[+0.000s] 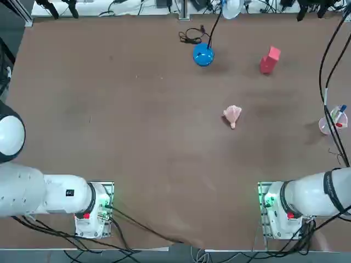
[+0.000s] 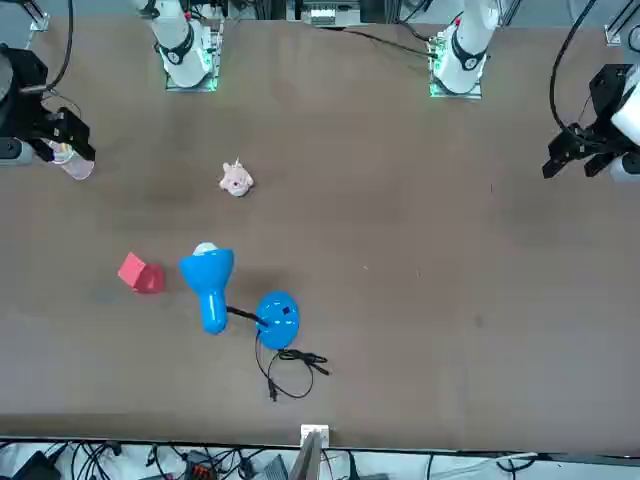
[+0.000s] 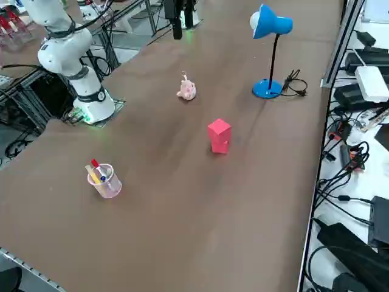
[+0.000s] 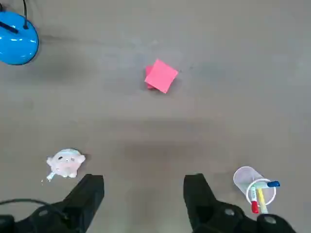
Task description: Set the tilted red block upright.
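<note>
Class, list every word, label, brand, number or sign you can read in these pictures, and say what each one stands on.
No text can be read anywhere.
Red block: no marking seen.
Blue lamp: none seen.
Pens in the cup: any print is too small to read.
Right gripper, fingers open above the table: no lettering can be read.

Red block (image 1: pixel 269 60); bright blue lamp (image 2: pixel 208 285); pale pink lumpy object (image 3: pixel 186 89)

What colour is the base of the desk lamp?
Glossy bright blue; the desk lamp's base shows best in the right wrist view.
</note>
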